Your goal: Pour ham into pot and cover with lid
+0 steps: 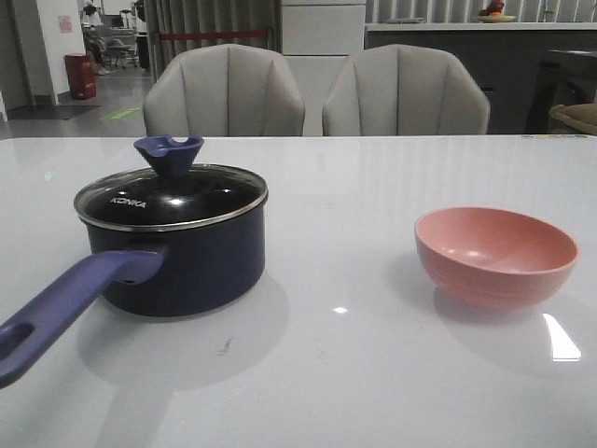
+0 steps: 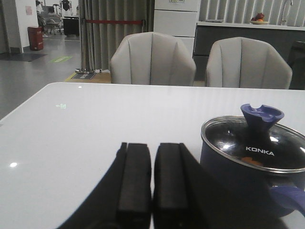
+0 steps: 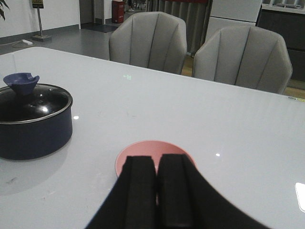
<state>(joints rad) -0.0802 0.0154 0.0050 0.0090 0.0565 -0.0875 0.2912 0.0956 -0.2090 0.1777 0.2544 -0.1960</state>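
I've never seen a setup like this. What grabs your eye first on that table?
The dark navy pot on the left, its long purple-blue handle reaching toward the camera and the glass KONKA lid seated on top. To its right sits an empty pink bowl. Orange ham pieces show faintly through the lid.

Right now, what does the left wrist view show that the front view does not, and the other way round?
Only the left wrist view shows the left claw, shut and holding nothing, and orange ham pieces through the glass lid.

Only the front view shows the pink bowl, apparently empty, and the pot's long handle with its hole.

Both show the pot with the lid on it, the white table and two grey chairs.
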